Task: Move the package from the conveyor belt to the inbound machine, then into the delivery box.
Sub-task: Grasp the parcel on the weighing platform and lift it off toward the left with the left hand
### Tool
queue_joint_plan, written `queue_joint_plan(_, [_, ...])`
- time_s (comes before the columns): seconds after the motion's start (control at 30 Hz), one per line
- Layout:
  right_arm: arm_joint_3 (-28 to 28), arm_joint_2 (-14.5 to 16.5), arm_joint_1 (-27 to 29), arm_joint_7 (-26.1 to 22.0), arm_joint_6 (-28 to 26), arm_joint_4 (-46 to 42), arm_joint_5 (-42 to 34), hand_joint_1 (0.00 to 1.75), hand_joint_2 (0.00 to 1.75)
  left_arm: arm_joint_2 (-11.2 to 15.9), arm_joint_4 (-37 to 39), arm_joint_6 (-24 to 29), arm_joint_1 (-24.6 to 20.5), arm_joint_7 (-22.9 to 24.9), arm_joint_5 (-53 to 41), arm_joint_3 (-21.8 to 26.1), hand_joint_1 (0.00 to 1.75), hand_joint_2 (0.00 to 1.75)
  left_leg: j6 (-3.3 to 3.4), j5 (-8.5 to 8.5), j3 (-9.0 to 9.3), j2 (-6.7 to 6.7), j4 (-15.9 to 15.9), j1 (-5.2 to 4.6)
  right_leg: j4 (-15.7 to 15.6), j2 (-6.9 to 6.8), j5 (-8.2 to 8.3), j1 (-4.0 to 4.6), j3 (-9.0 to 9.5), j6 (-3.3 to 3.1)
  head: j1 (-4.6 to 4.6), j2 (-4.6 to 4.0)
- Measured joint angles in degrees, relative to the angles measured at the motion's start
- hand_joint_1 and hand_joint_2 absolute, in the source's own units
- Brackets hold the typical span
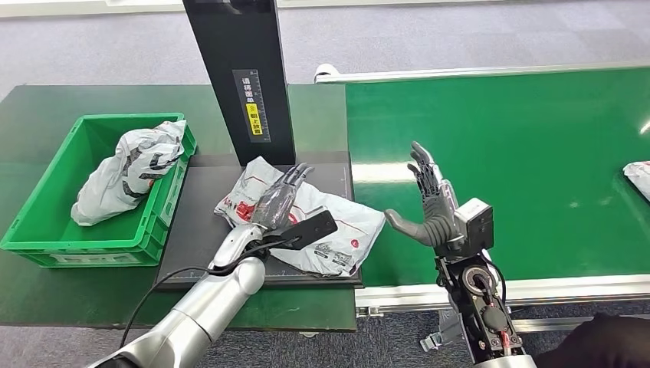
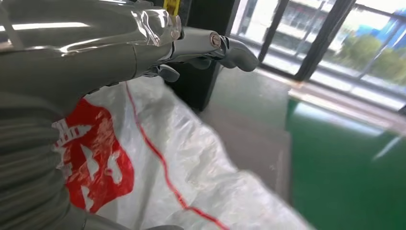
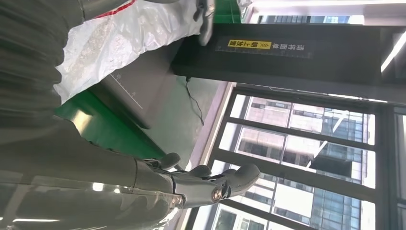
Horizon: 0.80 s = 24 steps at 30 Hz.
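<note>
Green delivery box at the left end of the bench, open-topped, holding one crumpled white-and-grey bag slumped against its right wall. Just right of the box, the dark flat platform of the inbound machine, with its black upright column rising at the back and carrying a yellow label.

On that platform, the package: a flat white plastic mailer with red printing, lying crumpled, long axis running diagonally from the column's foot at the back left toward the front right corner, where it overhangs the platform's edge nearest the conveyor belt. Red logo facing up, seen close in the left wrist view.

Left hand held palm-down over the package's left half, fingers stretched forward in the air above the plastic; not plainly closed around it, fingers only slightly bent in the wrist view.

Right hand raised above the near-left part of the green belt, fingers apart and pointing up, thumb out toward the package, holding nothing and clear of the mailer.

Far right on the belt, the corner of another white parcel at the picture's edge.
</note>
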Motion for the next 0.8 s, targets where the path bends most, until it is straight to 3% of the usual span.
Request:
queue_joint_plan(0.13, [0.46, 0.87, -0.88, 0.02, 0.22, 0.56, 2.45, 0.0, 1.75, -0.82, 6.06, -5.68, -2.44, 3.63, -3.29, -0.28, 0.0, 1.75, 0.0, 0.01, 0.01, 0.0, 0.0, 0.0, 0.01, 0.0, 0.0, 0.0, 0.04, 0.0, 0.01, -0.01])
queue_joint_plan(0.2, [0.86, 1.41, -2.03, 0.27, 0.15, 1.15, 3.02, 0.0, 1.75, -1.4, 9.16, -9.02, -4.22, 3.57, -4.52, -0.58, 0.76, 1.75, 0.01, 0.01, 0.07, -0.06, 0.0, 0.0, 0.0, -0.06, 0.0, 0.0, 0.12, 0.0, 0.01, 0.0])
queue_joint_plan(0.27, [1.06, 1.78, -2.93, 0.64, -0.03, 1.55, 3.14, 0.0, 1.75, -1.9, 11.59, -10.68, -5.59, 3.33, -5.21, -0.91, 1.64, 1.75, 0.01, 0.01, 0.16, -0.14, 0.0, 0.0, 0.0, -0.14, -0.03, -0.01, 0.25, 0.02, 0.01, 0.0])
queue_joint_plan(0.3, [1.08, 1.86, -3.06, 0.77, -0.14, 1.63, 3.17, 0.0, 1.75, -2.08, 12.49, -10.56, -5.91, 3.07, -5.45, -1.0, 1.71, 1.75, 0.01, 0.01, 0.19, -0.18, 0.0, 0.0, -0.01, -0.18, -0.04, -0.01, 0.3, 0.03, 0.02, -0.01])
queue_joint_plan(0.47, [1.08, 1.77, -1.0, 0.18, -0.75, 1.27, 3.69, 0.0, 1.75, -2.31, 14.52, -6.81, -5.93, 1.8, -6.81, -1.09, 1.75, 1.75, 0.02, 0.0, 0.23, -0.21, 0.0, -0.02, -0.02, -0.2, -0.05, -0.02, 0.37, 0.04, 0.02, -0.01])
queue_joint_plan(0.8, [1.06, 1.55, 0.35, -0.21, -0.97, 0.74, 3.9, 0.0, 1.75, -2.3, 15.1, -6.32, -6.05, 1.56, -7.21, -1.07, 1.75, 1.75, 0.01, 0.0, 0.32, -0.19, 0.0, -0.01, -0.01, -0.19, -0.05, -0.01, 0.39, 0.03, 0.0, 0.01])
